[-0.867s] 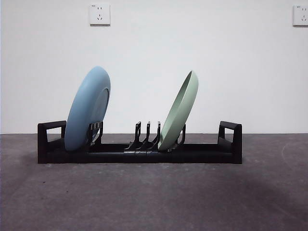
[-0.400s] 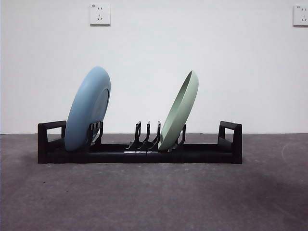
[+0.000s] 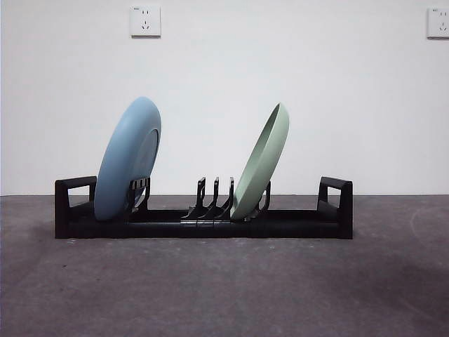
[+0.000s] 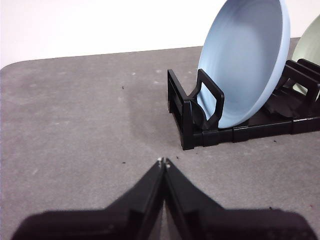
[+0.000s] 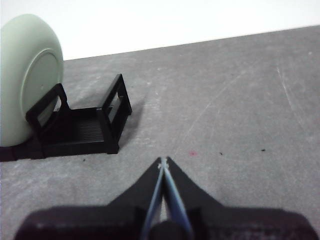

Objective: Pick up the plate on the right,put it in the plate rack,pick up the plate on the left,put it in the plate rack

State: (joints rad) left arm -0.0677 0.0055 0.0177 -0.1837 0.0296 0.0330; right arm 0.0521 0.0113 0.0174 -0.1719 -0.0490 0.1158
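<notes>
The black plate rack [image 3: 203, 223] stands across the table with a loop handle at each end. A blue plate [image 3: 128, 159] leans upright in its left end, and a pale green plate [image 3: 262, 163] leans in the slots right of centre. In the left wrist view the blue plate [image 4: 245, 60] and the rack's end handle [image 4: 192, 107] lie ahead of my left gripper [image 4: 164, 161], which is shut and empty, well short of the rack. My right gripper [image 5: 163, 161] is also shut and empty, away from the rack's other end [image 5: 80, 125] and the green plate [image 5: 27, 75].
The grey table top [image 3: 224, 288] stretches in front of the rack. A white wall with two sockets [image 3: 145, 20] stands behind. Neither arm shows in the front view.
</notes>
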